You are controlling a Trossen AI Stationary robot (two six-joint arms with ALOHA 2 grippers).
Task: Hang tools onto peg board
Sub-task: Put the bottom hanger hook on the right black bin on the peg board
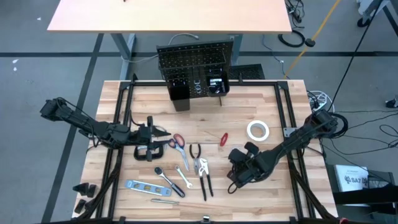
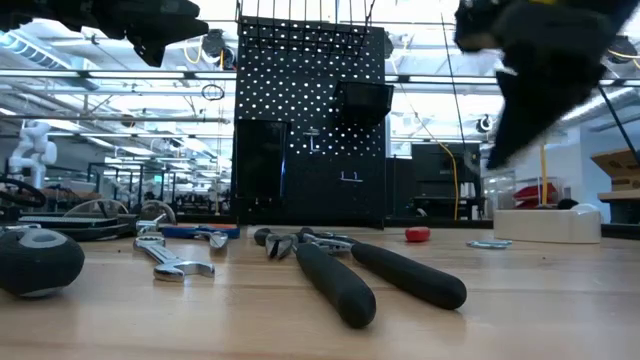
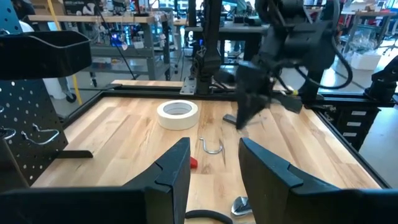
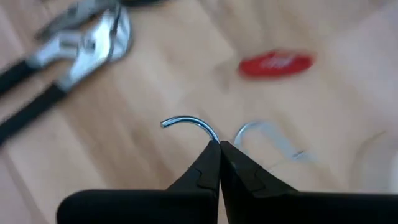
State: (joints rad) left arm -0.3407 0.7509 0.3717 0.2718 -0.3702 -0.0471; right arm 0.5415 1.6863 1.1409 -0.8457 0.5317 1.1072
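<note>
Pegboard (image 1: 194, 61) sits at twelve o'clock; right gripper (image 4: 219, 146), pinched shut on a metal hook (image 4: 186, 122), should lift gently.

A robotics laboratory or engineering workshop, seen from a butcher-block worktable (image 1: 261, 106) framed in black rails. Beyond the peg board (image 2: 310, 120), the low camera looks into a large open hall with exposed ceiling trusses (image 2: 110, 80), strip lighting and rows of benches; at far left stands what appears to be a white robot arm (image 2: 30, 150), though it is too distant to be sure. Cables (image 1: 364, 140) trail across the grey floor to the right of the table. A second, tan-topped desk (image 1: 168, 15) sits on the far side. Metal shelving (image 3: 134, 43) and cluttered workstations fill the background.
</note>
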